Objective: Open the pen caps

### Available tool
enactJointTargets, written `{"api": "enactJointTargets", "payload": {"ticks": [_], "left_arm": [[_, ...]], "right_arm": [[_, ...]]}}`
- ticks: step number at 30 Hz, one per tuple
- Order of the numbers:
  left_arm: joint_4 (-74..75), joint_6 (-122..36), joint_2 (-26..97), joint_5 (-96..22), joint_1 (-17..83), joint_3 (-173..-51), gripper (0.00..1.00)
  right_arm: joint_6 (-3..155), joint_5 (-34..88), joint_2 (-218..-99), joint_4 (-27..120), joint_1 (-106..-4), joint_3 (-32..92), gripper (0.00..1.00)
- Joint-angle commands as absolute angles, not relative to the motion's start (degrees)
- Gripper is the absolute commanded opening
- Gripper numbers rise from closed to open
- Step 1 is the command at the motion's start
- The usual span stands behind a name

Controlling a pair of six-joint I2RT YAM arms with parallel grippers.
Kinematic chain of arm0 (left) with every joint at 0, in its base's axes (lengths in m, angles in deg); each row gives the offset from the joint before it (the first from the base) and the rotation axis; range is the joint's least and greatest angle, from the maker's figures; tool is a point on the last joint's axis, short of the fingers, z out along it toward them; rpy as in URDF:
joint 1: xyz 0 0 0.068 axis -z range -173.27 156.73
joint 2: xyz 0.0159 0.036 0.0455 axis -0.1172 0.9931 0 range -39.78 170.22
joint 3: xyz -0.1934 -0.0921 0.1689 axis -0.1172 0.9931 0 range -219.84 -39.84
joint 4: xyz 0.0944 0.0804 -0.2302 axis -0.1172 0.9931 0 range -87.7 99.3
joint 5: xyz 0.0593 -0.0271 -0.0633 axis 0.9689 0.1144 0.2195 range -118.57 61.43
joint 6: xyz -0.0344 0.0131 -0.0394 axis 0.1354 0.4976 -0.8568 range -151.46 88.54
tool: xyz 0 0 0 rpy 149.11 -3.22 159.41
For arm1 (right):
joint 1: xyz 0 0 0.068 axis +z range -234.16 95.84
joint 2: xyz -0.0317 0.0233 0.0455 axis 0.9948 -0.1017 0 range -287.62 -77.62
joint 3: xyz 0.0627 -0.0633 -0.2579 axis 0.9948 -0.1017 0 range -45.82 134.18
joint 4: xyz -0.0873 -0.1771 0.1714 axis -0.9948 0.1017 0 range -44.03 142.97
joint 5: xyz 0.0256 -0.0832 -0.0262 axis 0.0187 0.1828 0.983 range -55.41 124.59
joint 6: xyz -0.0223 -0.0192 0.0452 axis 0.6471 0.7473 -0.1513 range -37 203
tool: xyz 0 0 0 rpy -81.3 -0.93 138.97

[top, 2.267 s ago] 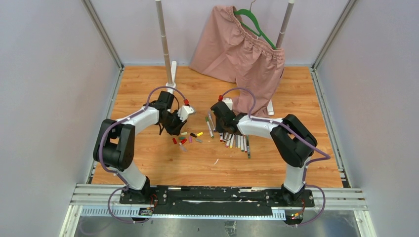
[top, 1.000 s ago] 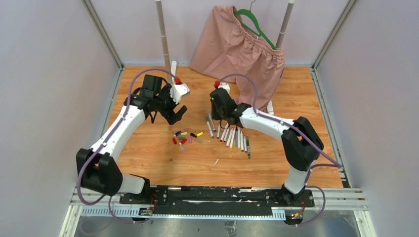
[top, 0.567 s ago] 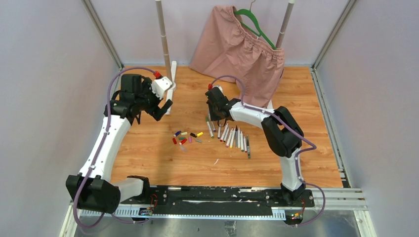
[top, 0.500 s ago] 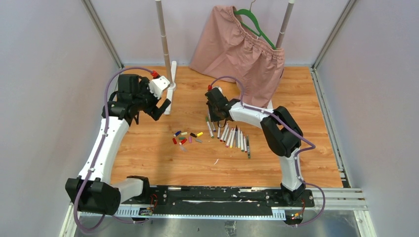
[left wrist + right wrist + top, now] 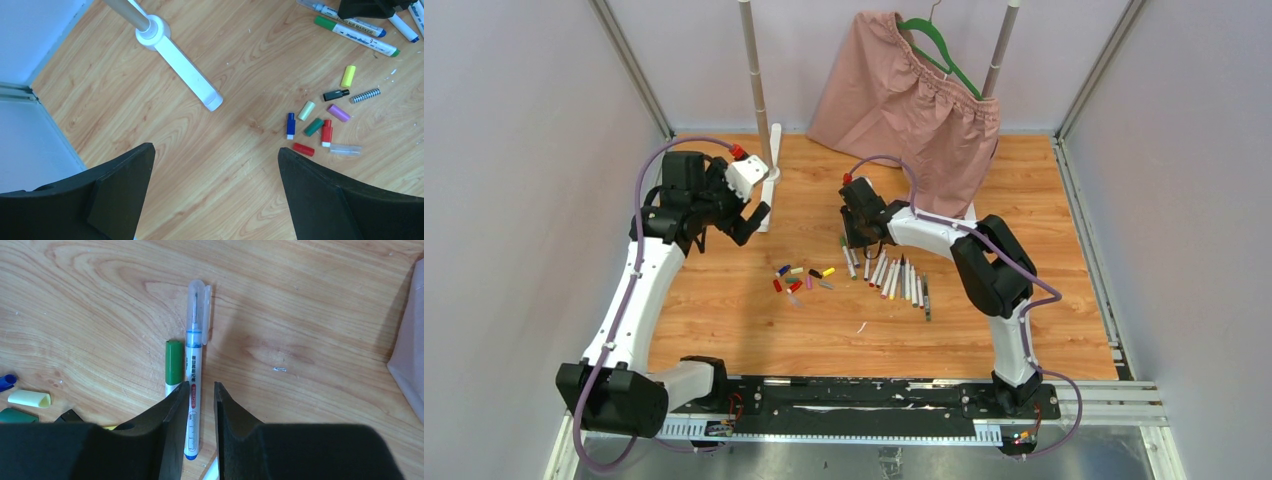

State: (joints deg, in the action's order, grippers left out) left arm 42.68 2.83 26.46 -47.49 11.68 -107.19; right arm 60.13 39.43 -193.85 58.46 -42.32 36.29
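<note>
Top external view: we see the loose caps lying in a small cluster on the wooden table, a little left of the middle, with the pens laid in a rough row just to their right. The left gripper hangs raised, off to the left of the caps and farther back. The right gripper sits low at the far left end of the row of pens. At the back, pink shorts hang from a green hanger.

In the left wrist view that gripper's fingers stand wide apart, with only bare wood between them. Beyond them we make out a yellow cap, a black cap, a purple cap, a blue cap and a green cap, with red ones near them, all flat on the wood. A white rack foot lies well apart from them.

In the right wrist view the fingers stand close together on either side of a blue pen that lies flat on the table. Its clear cap is on and points away from the gripper. One finger meets the barrel and a sliver of wood shows beside the other, so we cannot tell whether the pen is pinched. A green-capped pen lies just beside it.
</note>
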Motion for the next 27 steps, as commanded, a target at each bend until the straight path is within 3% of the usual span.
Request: {"api": "enactJointTargets", "payload": {"ticks": [1, 10, 18, 21, 27], "left_arm": [[42.6, 3.2, 26.3, -49.0, 11.4, -106.4, 1.0], [42.6, 3.0, 26.7, -50.4, 11.4, -106.8, 1.0], [43.1, 3.3, 26.1, -54.7, 11.4, -106.4, 1.0], [43.8, 5.9, 24.4, -58.8, 11.4, -104.6, 1.0], [44.2, 11.4, 22.3, -61.7, 11.4, -101.5, 1.0]], "right_arm": [[59.8, 39.0, -196.2, 60.2, -42.1, 36.9, 0.29], [60.4, 42.0, -196.8, 60.2, -41.0, 35.8, 0.26], [61.7, 42.6, -196.4, 61.1, -40.9, 37.4, 0.08], [62.4, 39.1, -194.3, 61.2, -42.0, 38.1, 0.0], [65.3, 30.3, -189.8, 62.5, -43.4, 39.6, 0.0]]}}
